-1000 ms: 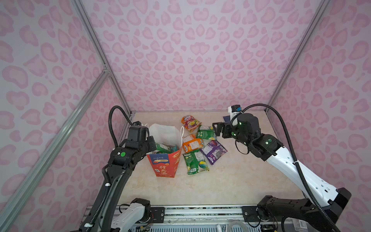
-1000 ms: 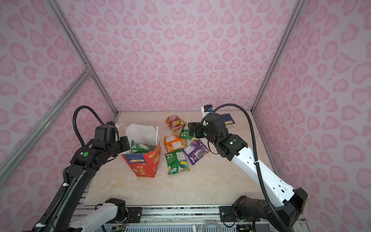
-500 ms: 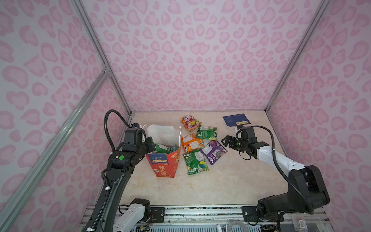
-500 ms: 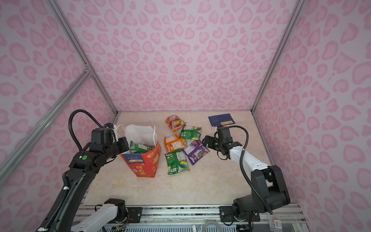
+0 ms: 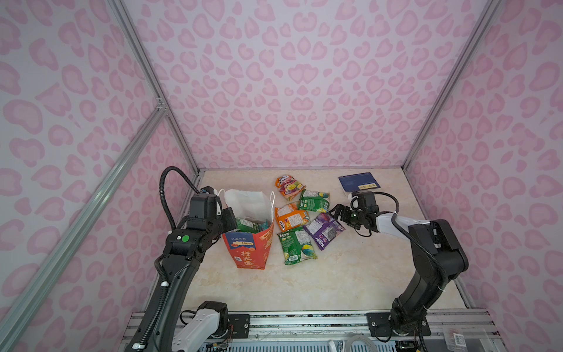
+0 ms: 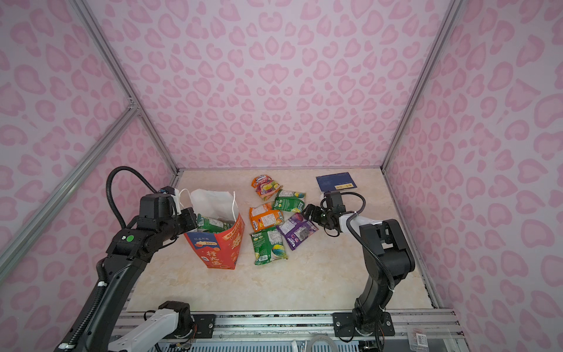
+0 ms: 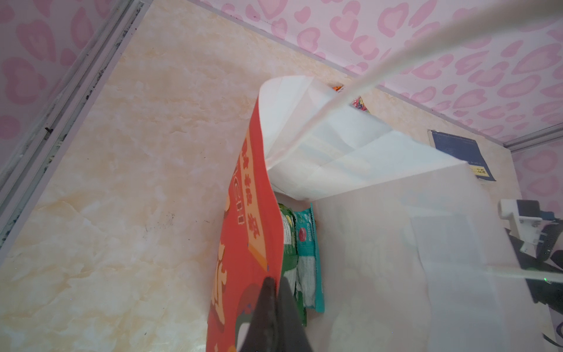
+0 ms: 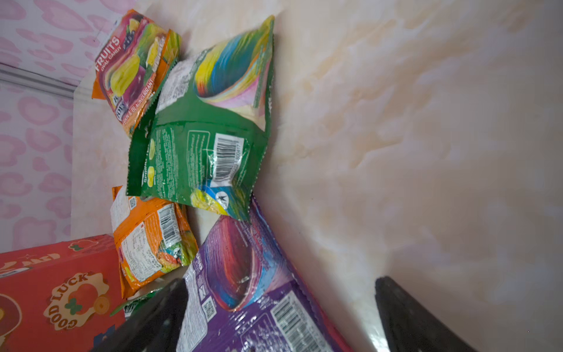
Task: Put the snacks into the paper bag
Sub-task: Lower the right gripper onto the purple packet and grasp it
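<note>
Now, the right hand [image 5: 337,212] sits low over the tabletop [image 5: 335,274], its fingers [image 8: 408,314] spread wide and holding nothing. A second ago this arm was raised high above the far packets. It has since folded down and brought the hand to the purple packet [image 5: 324,230]. In the right wrist view, the fingers straddle that packet's barcode end; we cannot tell whether they touch it. We judge that the approach is still under way and that moving further over the packet is the next step, before closing on it.

The purple packet lies flat, back face up, skewed to the tabletop edges. Its long axis runs from the barcode end at the hand to the swirl-printed end. That end points at the far green packet [image 5: 315,201] and comes close to its corner. An orange packet [image 5: 291,216], a near green packet [image 5: 297,245] and a fruit-print packet [image 5: 288,186] also remain outside the bag.

The left hand [image 7: 275,283] has not moved. It is clamped on the red wall of the paper bag [image 5: 248,250] at the rim, which keeps the mouth open. The bag stands upright at the left of the tabletop, mouth up, with a teal packet [image 7: 306,253] among those already inside.
</note>
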You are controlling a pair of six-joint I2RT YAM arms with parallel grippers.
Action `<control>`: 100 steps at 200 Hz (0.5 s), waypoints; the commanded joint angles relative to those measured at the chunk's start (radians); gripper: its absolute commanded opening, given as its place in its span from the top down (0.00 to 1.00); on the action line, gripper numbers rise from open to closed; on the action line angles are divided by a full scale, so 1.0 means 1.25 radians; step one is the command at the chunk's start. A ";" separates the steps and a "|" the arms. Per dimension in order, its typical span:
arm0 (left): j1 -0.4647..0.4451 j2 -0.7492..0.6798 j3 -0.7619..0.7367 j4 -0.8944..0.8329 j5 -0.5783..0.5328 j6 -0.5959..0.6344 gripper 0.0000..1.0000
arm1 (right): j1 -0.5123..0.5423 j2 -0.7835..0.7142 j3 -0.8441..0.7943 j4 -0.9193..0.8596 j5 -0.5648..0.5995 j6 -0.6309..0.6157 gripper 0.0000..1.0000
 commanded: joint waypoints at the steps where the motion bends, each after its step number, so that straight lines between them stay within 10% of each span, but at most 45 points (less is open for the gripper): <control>1: 0.001 0.002 -0.003 0.016 0.004 0.010 0.97 | 0.014 0.022 0.003 0.011 -0.051 -0.015 0.02; 100: 0.003 0.006 -0.005 0.017 0.009 0.009 0.97 | 0.093 -0.051 -0.038 -0.078 -0.035 -0.046 0.03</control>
